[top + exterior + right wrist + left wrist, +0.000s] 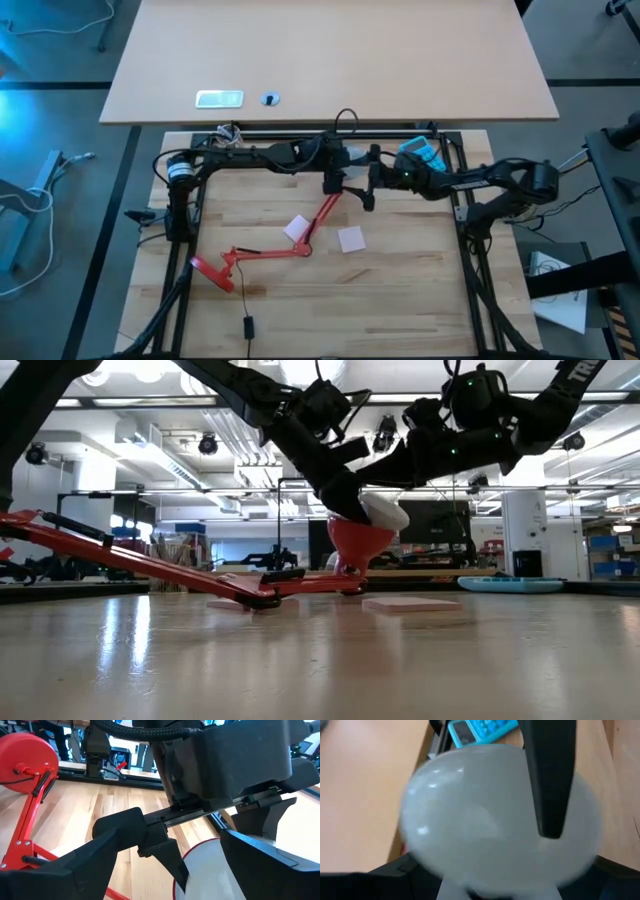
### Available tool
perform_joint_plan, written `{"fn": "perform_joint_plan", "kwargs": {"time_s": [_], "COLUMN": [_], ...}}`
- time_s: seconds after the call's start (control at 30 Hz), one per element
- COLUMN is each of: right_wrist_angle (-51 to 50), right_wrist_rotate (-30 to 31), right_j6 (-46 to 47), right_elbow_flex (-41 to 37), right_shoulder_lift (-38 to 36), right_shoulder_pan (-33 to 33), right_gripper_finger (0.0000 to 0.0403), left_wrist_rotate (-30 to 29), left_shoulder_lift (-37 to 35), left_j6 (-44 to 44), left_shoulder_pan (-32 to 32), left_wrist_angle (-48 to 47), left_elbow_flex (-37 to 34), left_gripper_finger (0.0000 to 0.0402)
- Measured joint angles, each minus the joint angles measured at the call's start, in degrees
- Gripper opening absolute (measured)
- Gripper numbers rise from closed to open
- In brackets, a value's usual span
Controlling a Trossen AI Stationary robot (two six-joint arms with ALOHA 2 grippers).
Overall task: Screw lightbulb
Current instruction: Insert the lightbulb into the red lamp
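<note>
Left gripper (365,500) clamped on lightbulb (495,815): white, glossy, rounded, sitting in red lamp shade (358,540). Right gripper (368,185) just beside, jaws wide.

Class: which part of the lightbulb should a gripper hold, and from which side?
Grip the lightbulb by its round white globe, from above: the narrow end goes down into the red shade and must stay free.

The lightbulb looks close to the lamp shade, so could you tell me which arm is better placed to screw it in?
Left, probably. The left gripper is shut on the lightbulb, right at the mouth of the red shade. The right gripper is open beside the shade and holds nothing.
</note>
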Motion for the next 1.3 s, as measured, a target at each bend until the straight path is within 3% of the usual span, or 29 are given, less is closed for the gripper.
{"fn": "perform_joint_plan", "kwargs": {"time_s": [0.2,0.47,0.67,0.77,0.93,1.07,1.3], "right_wrist_angle": [1.2,2.2,-1.4,-9.0,-24.3,-29.5,-32.6], "right_wrist_rotate": [-3.5,-2.1,-2.2,-1.0,9.1,18.0,18.1], "right_j6": [2.6,2.3,2.0,1.5,1.7,4.8,2.3], "right_elbow_flex": [0.2,0.2,0.4,0.4,-0.2,-1.5,-3.1], "right_shoulder_lift": [2.4,1.5,-4.8,-10.6,-19.1,-21.6,-15.5], "right_shoulder_pan": [-2.1,-2.2,-2.2,-2.2,-2.2,-2.3,-3.2], "right_gripper_finger": [0.0343,0.0343,0.0343,0.0343,0.0343,0.0343,0.0343], "left_wrist_rotate": [-0.5,-2.2,-2.5,-2.6,-2.7,-2.7,-2.6], "left_shoulder_lift": [-0.2,-3.9,-10.0,-13.1,-16.1,-16.7,-15.9], "left_j6": [-2.5,-4.6,-6.8,-8.6,-12.2,-13.4,-11.1], "left_shoulder_pan": [-0.1,-0.7,-0.9,-1.1,-2.4,-4.5,-4.5], "left_wrist_angle": [-2.6,-7.6,-9.1,-9.4,-2.9,8.0,17.1], "left_elbow_flex": [0.0,0.0,-1.5,-3.5,-9.3,-15.0,-18.4], "left_gripper_finger": [0.0301,0.0301,0.0301,0.0301,0.0301,0.0301,0.0301]}}
